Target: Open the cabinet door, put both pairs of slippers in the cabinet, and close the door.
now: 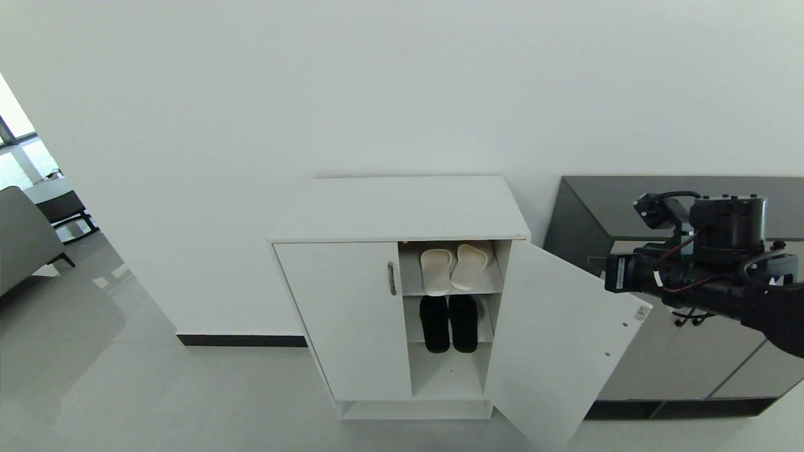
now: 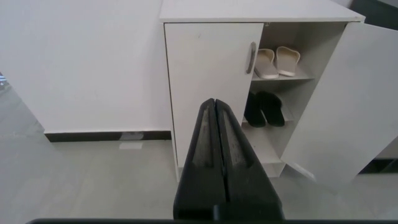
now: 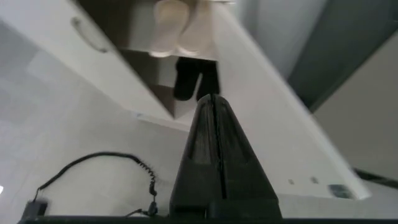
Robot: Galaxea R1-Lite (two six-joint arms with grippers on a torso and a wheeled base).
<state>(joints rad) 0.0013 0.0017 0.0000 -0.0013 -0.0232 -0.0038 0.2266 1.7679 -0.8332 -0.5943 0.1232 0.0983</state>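
While the cabinet door [image 1: 559, 339] hangs open, we see white slippers [image 1: 453, 269] shelved above black slippers [image 1: 449, 323]; both jaws clenched empty.

Cabinet [image 1: 402, 207]: white, stands on the glossy grey floor [image 1: 188, 389] against the wall. Right door [image 1: 559, 339] swung open, left door [image 1: 345, 314] shut.
Upper shelf [image 1: 452, 292]: one pair of white slippers [image 1: 453, 267], side by side.
Middle shelf [image 1: 485, 328]: one pair of black slippers [image 1: 448, 323], side by side.
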